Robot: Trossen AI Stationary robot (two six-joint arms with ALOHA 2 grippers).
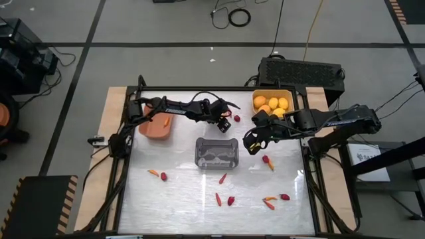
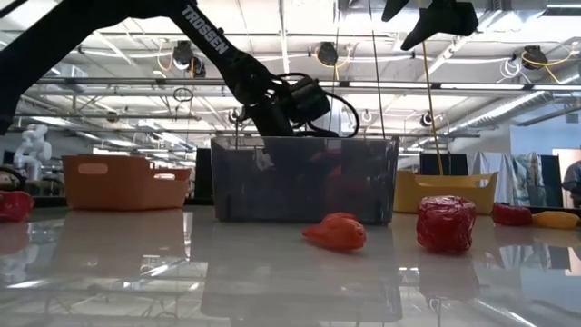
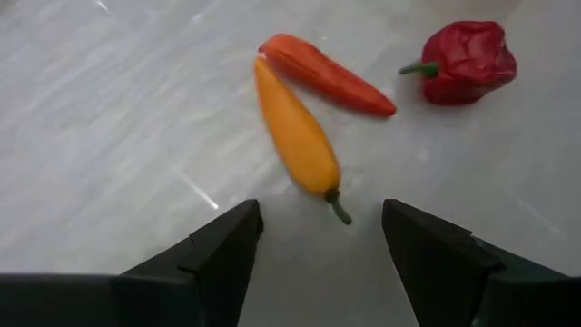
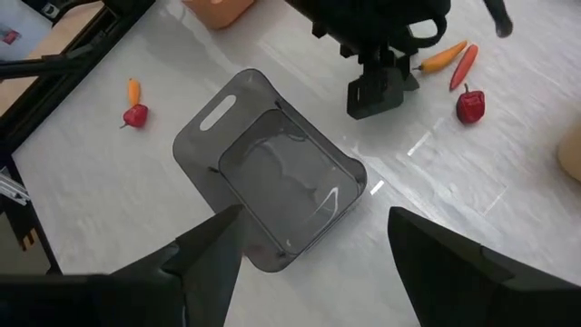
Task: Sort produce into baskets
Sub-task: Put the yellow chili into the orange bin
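We see left gripper [image 3: 313, 250] open, empty, near table's far edge, above orange pepper [image 3: 295, 136], red pepper [image 3: 327, 73] touching it, round red one [image 3: 467, 59] just beside. Right gripper [image 4: 304, 254] open, empty, raised just right of grey basket [image 4: 263, 163] at table [image 1: 179, 199] centre. Orange basket [image 1: 157, 128] far left corner; yellow basket [image 1: 272, 103], fruit inside, far right. Peppers scattered toward near edge.

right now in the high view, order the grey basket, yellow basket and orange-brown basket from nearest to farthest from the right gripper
1. grey basket, just to the left of the right gripper, mid-table.
2. yellow basket, behind it at the table's far right corner; close to call with the first.
3. orange-brown basket, across on the left side.
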